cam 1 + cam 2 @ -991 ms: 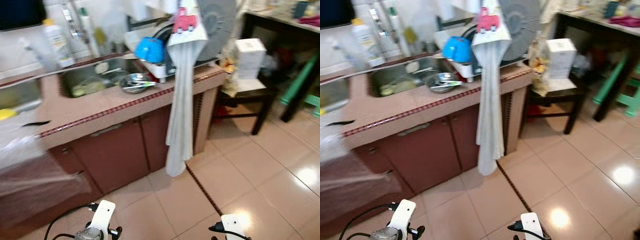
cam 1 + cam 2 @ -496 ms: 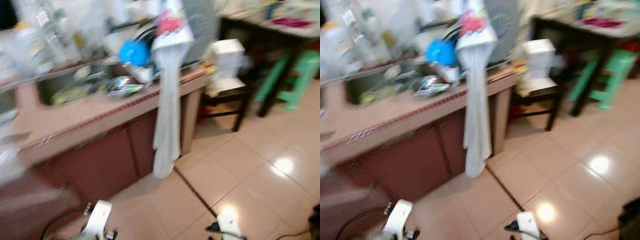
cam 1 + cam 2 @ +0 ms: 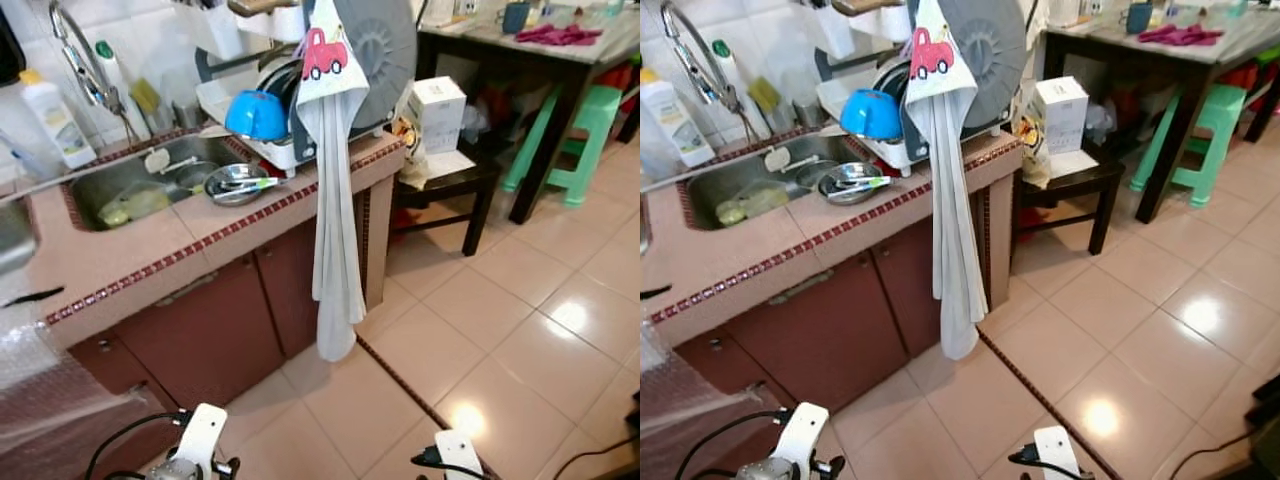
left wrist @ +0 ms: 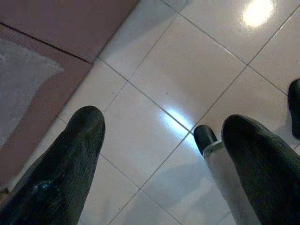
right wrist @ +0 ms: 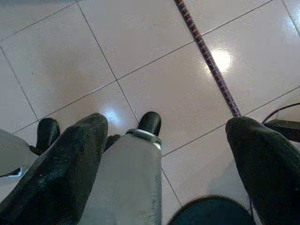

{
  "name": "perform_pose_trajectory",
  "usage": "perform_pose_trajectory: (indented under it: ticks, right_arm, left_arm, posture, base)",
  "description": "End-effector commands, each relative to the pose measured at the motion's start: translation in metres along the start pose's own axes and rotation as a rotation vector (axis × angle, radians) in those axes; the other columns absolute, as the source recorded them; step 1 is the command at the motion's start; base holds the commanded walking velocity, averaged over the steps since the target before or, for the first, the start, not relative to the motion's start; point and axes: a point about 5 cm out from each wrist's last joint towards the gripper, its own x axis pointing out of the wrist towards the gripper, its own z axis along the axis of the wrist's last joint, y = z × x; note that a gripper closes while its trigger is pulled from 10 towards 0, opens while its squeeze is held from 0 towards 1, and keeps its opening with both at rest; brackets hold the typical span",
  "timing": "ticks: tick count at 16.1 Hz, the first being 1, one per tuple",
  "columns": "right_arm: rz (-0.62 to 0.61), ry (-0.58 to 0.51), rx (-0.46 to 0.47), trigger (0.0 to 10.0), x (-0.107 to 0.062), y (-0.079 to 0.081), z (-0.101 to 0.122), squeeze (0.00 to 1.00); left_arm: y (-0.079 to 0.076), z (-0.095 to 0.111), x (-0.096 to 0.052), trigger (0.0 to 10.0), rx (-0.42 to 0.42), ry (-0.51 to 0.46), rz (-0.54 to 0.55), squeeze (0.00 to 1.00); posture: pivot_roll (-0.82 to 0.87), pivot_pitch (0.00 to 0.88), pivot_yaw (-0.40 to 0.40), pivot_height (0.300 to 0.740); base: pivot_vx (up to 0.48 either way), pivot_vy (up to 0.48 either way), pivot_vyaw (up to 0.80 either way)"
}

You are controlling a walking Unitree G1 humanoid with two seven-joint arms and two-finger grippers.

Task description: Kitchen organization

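A pink tiled counter (image 3: 150,250) holds a steel sink (image 3: 95,195) with a tap (image 3: 85,75) behind it. On the sink's edge rests a steel bowl (image 3: 235,183) with a utensil in it. A blue bowl (image 3: 257,115) lies upturned on the white dish rack (image 3: 290,152), beside plates and a big grey round cover (image 3: 385,45). From above the rack a long grey towel (image 3: 335,220) hangs down past the counter edge. Both arms hang low over the floor tiles: my left gripper (image 4: 164,122) and my right gripper (image 5: 167,123) are open and hold nothing.
Dark red cabinet doors (image 3: 220,330) close the counter's front. Bubble wrap (image 3: 40,370) covers the lower left. To the right stand a low black table (image 3: 455,178) with a white box (image 3: 437,105), a green stool (image 3: 570,130) and a dark table (image 3: 540,45). Shiny floor tiles (image 3: 500,340) spread ahead.
The whole picture swung and blurred, then settled sharp, so the camera moved. The counter's things kept their places. Both arms still hang low.
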Motion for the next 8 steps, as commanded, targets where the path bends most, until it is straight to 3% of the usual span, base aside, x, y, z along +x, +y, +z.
perform_pose_trajectory:
  ticks: [1,8]
  right_arm:
    - [0.004,-0.006,-0.011,10.0,0.0005,0.0026,0.0024,0.0]
    - [0.008,-0.015,-0.022,10.0,0.001,0.0037,0.0056,0.0]
  left_arm:
    - [0.0026,0.0029,-0.0002,10.0,0.014,-0.007,0.006,0.0]
    - [0.0036,0.0037,-0.0003,10.0,0.02,-0.009,0.009,0.0]
  posture:
    - [-0.03,0.0,0.112,0.74]
    - [-0.02,0.0,0.109,0.74]
  base:
    - [0.0,0.0,0.0]
    - [0.0,0.0,0.0]
